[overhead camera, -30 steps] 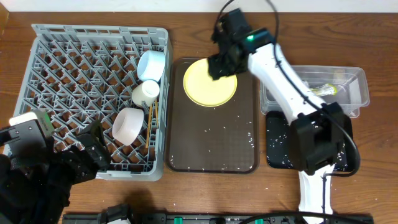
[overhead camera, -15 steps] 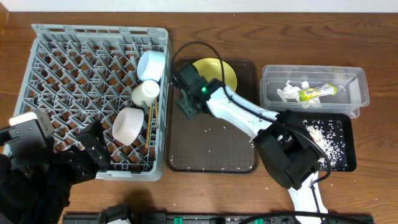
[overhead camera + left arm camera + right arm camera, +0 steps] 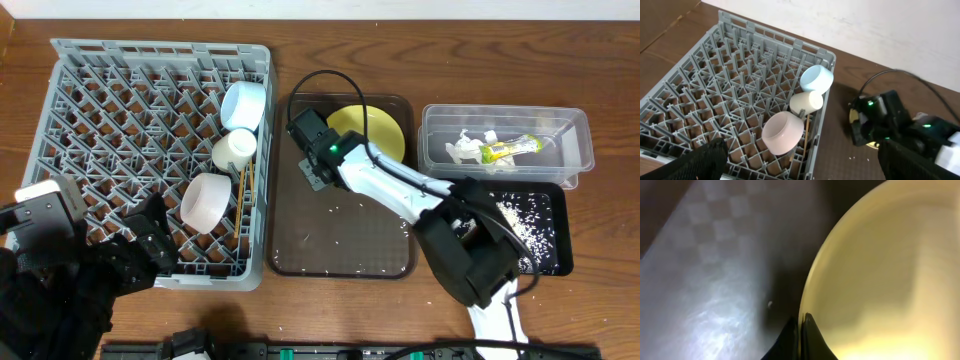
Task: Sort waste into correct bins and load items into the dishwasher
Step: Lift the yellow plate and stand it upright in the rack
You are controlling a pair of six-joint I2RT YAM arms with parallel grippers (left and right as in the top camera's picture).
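The right end effector is closed on the rim of the yellow plate; in the right wrist view the two dark fingertips pinch the plate's edge between them. From overhead the plate sits over the far right corner of the brown tray, its left edge hidden behind the arm's black wrist. Whether the plate touches the tray I cannot tell. Small white specks lie scattered on the tray's surface.

The grey dish rack stands on the left of the table, just beside the brown tray. Along its right side, from far to near, lie the light blue bowl, the white cup and the white bowl, all tipped on their sides. The chopsticks stand in the rack right beside the cup and the white bowl.

On the right, the clear tub holds the yellow-green wrapper and the crumpled paper bits. Just in front of it the black tray carries the rice scraps, with the right arm crossing over part of it.

The left end effector hangs over the near edge of the rack, its fingers spread wide and holding nothing
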